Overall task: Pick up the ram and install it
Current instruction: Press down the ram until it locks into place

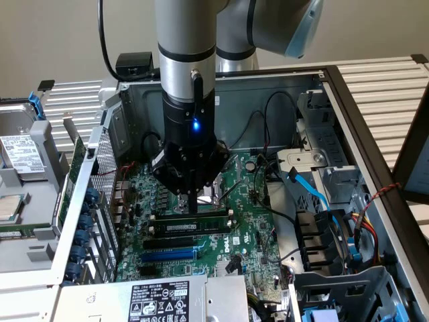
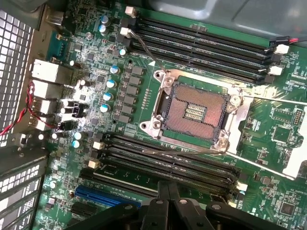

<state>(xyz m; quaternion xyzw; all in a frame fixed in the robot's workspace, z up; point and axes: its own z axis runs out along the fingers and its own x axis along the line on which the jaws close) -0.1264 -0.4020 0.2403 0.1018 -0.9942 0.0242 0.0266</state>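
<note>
One closed end effector (image 1: 193, 201) presses ram (image 1: 194, 227) in slot, w/ fingertips hiding its top edge.

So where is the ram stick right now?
In the exterior view the ram sits mid-motherboard in a black slot, just under the shut gripper and above the blue slot.

Plain beige wall (image 1: 53, 33) at ten o'clock in the exterior view. Pale slatted tabletop (image 1: 389, 84) at two o'clock, continuing at nine o'clock. Even, soft indoor light throughout.
</note>
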